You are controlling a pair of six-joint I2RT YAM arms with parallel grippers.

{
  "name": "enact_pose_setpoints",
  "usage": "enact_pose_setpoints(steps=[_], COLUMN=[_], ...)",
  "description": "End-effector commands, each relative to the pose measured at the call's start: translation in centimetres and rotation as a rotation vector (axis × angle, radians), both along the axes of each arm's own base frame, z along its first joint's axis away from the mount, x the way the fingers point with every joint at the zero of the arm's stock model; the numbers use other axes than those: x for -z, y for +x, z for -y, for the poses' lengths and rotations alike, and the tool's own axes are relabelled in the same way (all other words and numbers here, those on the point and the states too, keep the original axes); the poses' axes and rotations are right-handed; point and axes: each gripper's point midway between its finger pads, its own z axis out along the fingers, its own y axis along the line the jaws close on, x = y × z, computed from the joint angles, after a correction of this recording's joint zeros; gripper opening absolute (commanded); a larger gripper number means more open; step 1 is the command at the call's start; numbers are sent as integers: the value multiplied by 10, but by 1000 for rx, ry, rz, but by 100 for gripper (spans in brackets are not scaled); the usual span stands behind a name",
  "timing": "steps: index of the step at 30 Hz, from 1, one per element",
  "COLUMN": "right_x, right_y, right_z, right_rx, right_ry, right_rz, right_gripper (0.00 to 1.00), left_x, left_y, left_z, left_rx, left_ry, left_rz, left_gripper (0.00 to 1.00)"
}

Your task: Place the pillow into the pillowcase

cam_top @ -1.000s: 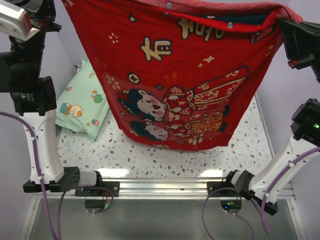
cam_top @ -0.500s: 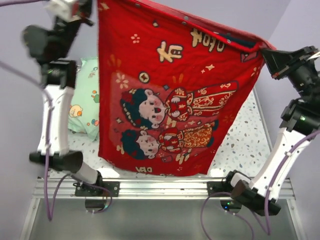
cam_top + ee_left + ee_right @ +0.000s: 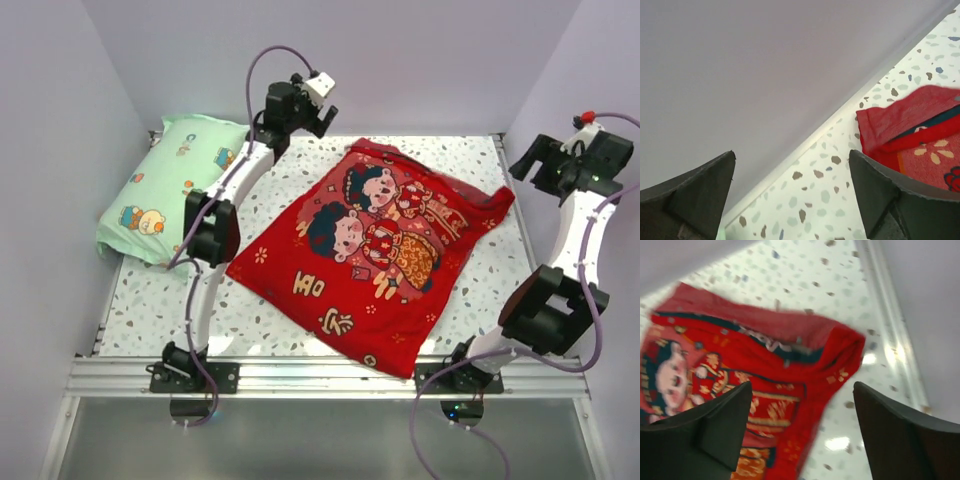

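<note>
The red pillowcase (image 3: 380, 250) lies spread on the speckled table (image 3: 480, 290), cartoon-figure print facing up, with one corner hanging over the front rail. My left gripper (image 3: 318, 118) hovers open just beyond its far left corner. In the left wrist view the left gripper (image 3: 792, 155) has only bare table between its fingers, and the pillowcase (image 3: 910, 125) corner lies to the right. My right gripper (image 3: 532, 165) stands open above and off the far right corner. The right wrist view shows the right gripper (image 3: 802, 387) over the pillowcase (image 3: 740, 350) edge, apart from it. The top view shows the pillow.
A mint-green cartoon-print pillow (image 3: 170, 185) lies at the left against the side wall. Walls close the table at back and both sides. A metal rail (image 3: 320, 375) runs along the front edge.
Both grippers held the pillowcase hanging by its top corners. They have let go and opened, and the pillowcase now lies on the table. Both arms have come down toward the table.
</note>
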Motion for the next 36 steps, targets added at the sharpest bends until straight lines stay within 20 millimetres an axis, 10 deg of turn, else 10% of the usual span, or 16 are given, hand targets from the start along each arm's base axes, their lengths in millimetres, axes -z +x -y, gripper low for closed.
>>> enact_pose_setpoints(steps=[1,6,11,17,20,26,31,33,34,36], right_x=[-17,-29,19,85,113,185,208,206,204,195], right_y=[-34,-46,-59,-58,-43,-57,-99,-116,-127,-143], right_z=[34,-23,-125,-173,-180,-181,-232,-260,-285,-321], right_rx=[-3,-276,-686,-884,-909,-991,-1169,-1251,-1321,-1419], right_ry=[-306,-381,-375,-346,-360,-361,-286,-230,-211,-117], right_rz=[-136,-58,-140,-291,-339,-539,-603,-599,-593,-581], right_gripper=[88,85,67,61,60,54,53,53,53,54], left_x=[-160,-107,12,113,149,188,186,172,135,126], left_y=[-39,-127,-244,-370,-402,-355,-227,-168,-131,-107], left_z=[-50,-79,-90,-97,-94,-96,-117,-123,-121,-126], left_rx=[-114,-107,5,92,108,-30,-205,-249,-239,-241], left_ry=[-45,22,64,41,4,46,13,-12,-47,-28], left_rz=[217,-107,-584,-1004,-1137,-1198,-1017,-970,-866,-828], left_gripper=[100,100,100,90,88,87,85,84,84,86])
